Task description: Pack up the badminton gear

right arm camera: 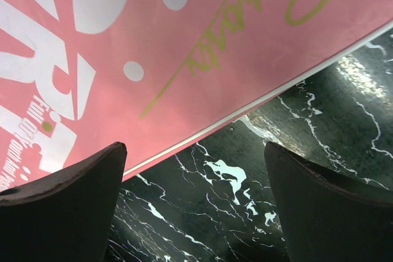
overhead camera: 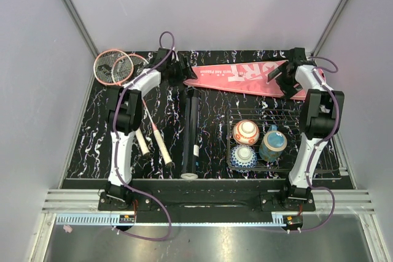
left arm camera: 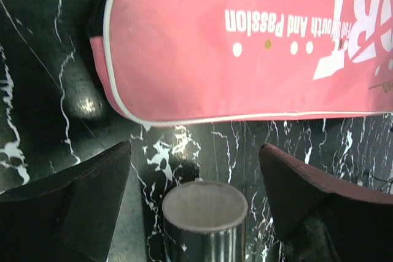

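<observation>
The cover (overhead camera: 242, 78) is lying across the far side of the table (overhead camera: 92, 133), its narrow end to the left. The left gripper (left arm camera: 195, 148) is hovering by that end, jaws wide and empty, with the tube's (overhead camera: 191, 133) closed end showing between its fingers. The right gripper (right arm camera: 195, 146) is hanging at the cover's wide end, equally wide, holding nothing. The rackets (overhead camera: 116, 65) are lying left of the tube.
</observation>
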